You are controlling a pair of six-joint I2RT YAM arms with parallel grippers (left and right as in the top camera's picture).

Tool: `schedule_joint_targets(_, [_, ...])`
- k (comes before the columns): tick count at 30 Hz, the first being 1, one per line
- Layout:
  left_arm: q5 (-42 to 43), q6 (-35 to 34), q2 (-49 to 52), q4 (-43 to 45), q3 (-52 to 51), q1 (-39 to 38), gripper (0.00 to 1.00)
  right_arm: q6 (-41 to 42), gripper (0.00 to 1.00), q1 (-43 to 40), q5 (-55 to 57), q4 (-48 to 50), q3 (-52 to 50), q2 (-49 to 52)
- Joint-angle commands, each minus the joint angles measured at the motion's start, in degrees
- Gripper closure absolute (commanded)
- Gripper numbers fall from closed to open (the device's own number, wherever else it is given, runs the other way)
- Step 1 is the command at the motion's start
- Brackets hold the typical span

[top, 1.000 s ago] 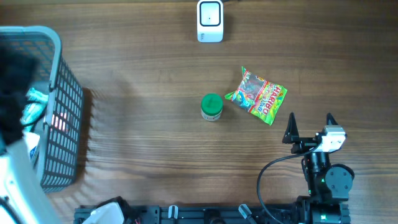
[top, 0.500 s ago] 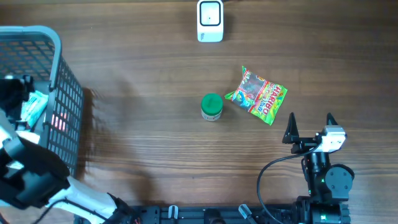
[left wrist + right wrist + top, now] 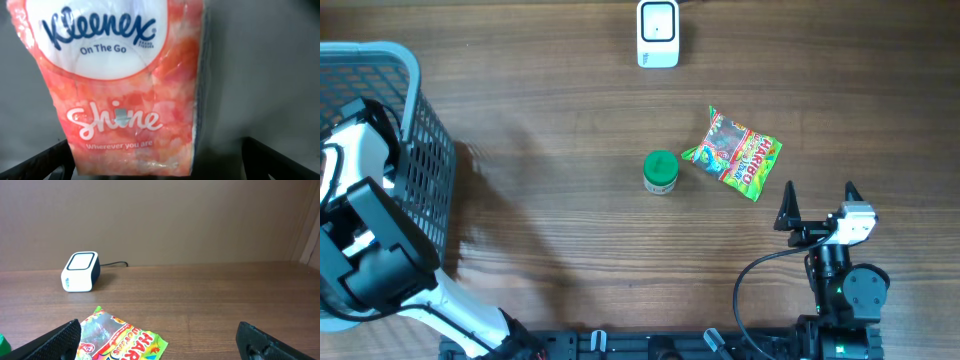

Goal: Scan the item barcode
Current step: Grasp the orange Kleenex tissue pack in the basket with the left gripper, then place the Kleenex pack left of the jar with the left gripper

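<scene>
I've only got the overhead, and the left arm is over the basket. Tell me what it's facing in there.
Observer: A tissue pack, orange and white, fills the left wrist view, just ahead of the open left gripper.
Operator: Give me its barcode side.
Observer: None shows; the face toward the camera carries only brand lettering.
Operator: Now the right wrist.
Observer: The scanner, white on top, has a dark side panel.
</scene>
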Motion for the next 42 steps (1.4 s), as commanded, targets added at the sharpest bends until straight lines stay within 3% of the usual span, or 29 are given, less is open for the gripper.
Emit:
schedule_joint_targets(1, [-4.4,-1.4,0.4,0.9,-2.0,-0.2,0.0,-0.5,0.0,0.1,-0.5,0.2,-0.1,-0.4])
schedule_joint_targets(8, [-11.5,-1.4,0.4,0.9,-2.0,-0.2,0.0,-0.5,0.0,0.1,-0.5,0.2,-0.1,-0.4])
schedule_joint_targets(13, [-12.2,-1.3,0.4,2.5,-2.0,-0.2,0.0,-0.5,0.0,0.1,-0.5,0.2,-0.1,-0.4])
schedule_joint_targets(17, [-10.2,-1.2,0.4,2.3,-2.0,-0.2,0.38,-0.5,0.0,0.1,-0.5,0.2,-0.1,-0.4])
schedule_joint_targets(19, [-8.4,-1.2,0.4,2.0,-2.0,-0.2,0.5,-0.5,0.0,0.1,-0.5,0.2,-0.1,-0.4])
schedule_joint_targets(23, [-8.9,2.1,-0.4,-0.2,0.2,0.4,0.52,-0.5,0.0,0.1,-0.5,0.2,-0.1,-0.4])
schedule_joint_targets(27, [-9.4,2.0,-3.8,-11.7,13.2,3.6,0.7,-0.5,0.0,0.1,-0.5,0.2,-0.1,-0.4])
schedule_joint_targets(32, [-7.3,2.1,-9.4,-27.8,40.3,7.2,0.64,-0.5,0.0,0.1,-0.5,0.2,-0.1,-0.4])
schedule_joint_targets(35, [0.9,2.1,-12.8,-33.7,53.5,6.9,0.65,-0.5,0.0,0.1,-0.5,0.2,-0.1,-0.4])
schedule_joint_targets(38, [10.3,1.7,-19.1,-35.0,58.2,0.3,0.66,-0.5,0.0,0.1,-0.5,0.2,-0.1,-0.4])
schedule_joint_targets(40, [9.0,1.8,-21.1,-35.7,58.2,-8.0,0.66,-0.5,0.0,0.1,-0.5,0.2,-0.1,-0.4])
schedule_joint_targets(42, [1.4,2.4,-20.7,-39.3,57.8,-22.4,0.66,-0.5,0.0,0.1,-0.5,0.2,-0.1,-0.4])
